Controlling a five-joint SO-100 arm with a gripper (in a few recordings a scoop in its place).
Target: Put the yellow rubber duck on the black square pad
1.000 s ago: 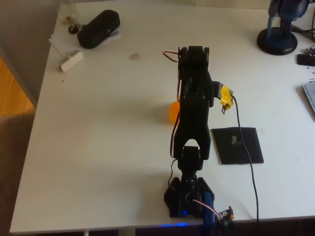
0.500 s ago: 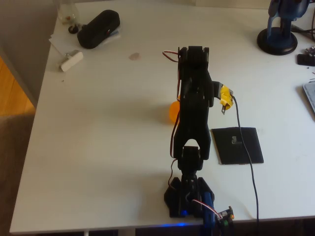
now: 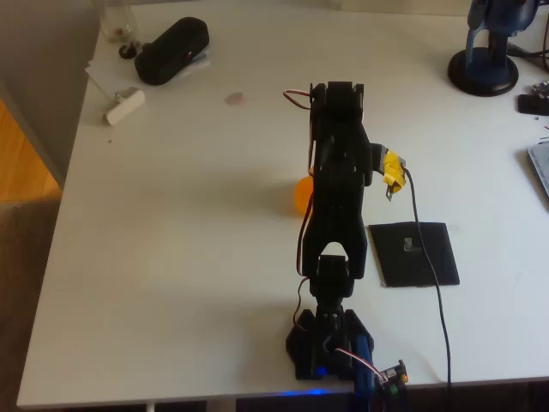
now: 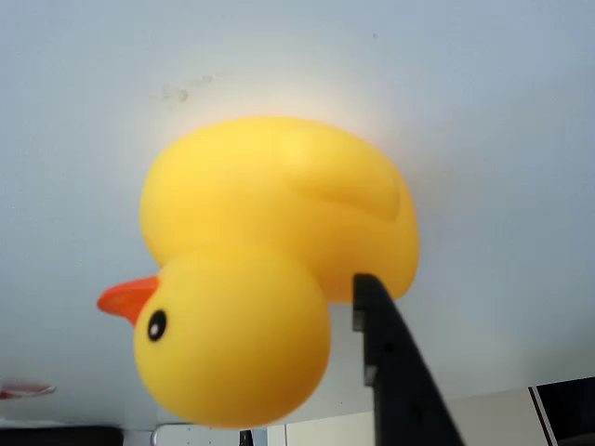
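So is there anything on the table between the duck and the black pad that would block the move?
The robot's own arm lies between them in the overhead view: the yellow rubber duck peeks out left of it, the black square pad lies to its right. A cable crosses the pad. Nothing else visible between duck and pad.

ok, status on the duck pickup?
End effector close over the glossy yellow rubber duck, jaw state unclear. Duck on the white table, left of the arm in the overhead view. Flat black square pad unobstructed, cable across it.

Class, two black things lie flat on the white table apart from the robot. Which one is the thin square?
The pad right of the arm in the overhead view; the pouch at top left is bulky and oblong.
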